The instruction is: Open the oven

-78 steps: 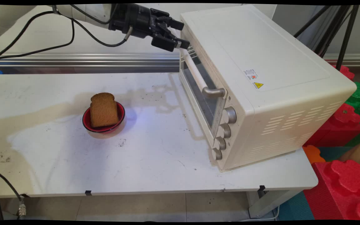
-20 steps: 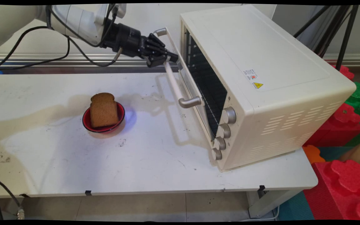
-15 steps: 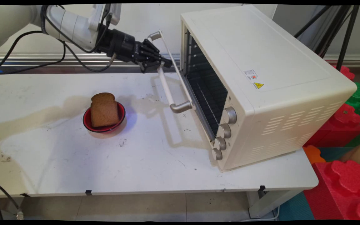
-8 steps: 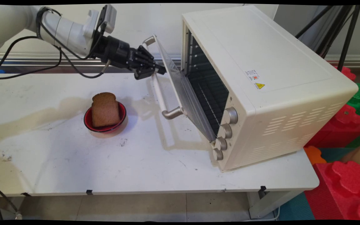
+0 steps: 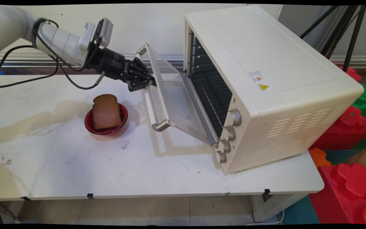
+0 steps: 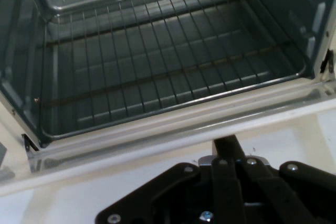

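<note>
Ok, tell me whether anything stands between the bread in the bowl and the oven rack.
Yes: the oven door, half lowered, slants between the bread and the rack, the gripper shut at its handle.

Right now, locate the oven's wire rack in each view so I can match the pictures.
Main view: the wire rack lies inside the toaster oven's open cavity, right of centre, behind the lowered glass door.
Hand view: the rack fills the upper half, seen head-on.
Shared landmark: the door, which the gripper lowers at its handle; it is the pale band above the gripper's linkage.
</note>
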You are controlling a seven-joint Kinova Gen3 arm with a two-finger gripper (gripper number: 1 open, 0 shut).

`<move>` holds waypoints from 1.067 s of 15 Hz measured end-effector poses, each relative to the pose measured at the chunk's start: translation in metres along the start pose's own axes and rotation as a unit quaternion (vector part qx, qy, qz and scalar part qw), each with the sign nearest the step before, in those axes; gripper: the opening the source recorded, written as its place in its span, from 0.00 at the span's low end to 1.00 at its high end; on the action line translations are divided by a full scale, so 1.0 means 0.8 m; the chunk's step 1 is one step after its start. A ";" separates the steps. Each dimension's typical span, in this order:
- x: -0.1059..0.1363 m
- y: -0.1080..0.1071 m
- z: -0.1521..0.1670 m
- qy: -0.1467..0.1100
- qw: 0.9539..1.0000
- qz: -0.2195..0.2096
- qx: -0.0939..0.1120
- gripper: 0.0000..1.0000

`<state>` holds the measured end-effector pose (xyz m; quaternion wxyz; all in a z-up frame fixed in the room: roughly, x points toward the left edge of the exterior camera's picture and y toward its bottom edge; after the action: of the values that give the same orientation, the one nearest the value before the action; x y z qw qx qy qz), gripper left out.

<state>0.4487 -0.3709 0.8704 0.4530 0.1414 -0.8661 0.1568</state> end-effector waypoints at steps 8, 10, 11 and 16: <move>-0.042 0.007 -0.005 -0.024 1.000 -0.002 -0.011 0.00; -0.052 0.010 -0.006 -0.029 0.999 -0.003 -0.014 0.00; -0.058 0.011 -0.006 -0.032 0.999 -0.004 -0.015 0.00; -0.081 0.017 -0.008 -0.044 0.999 -0.009 -0.017 0.00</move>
<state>0.4838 -0.3490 0.8183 0.4181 0.1480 -0.8865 0.1320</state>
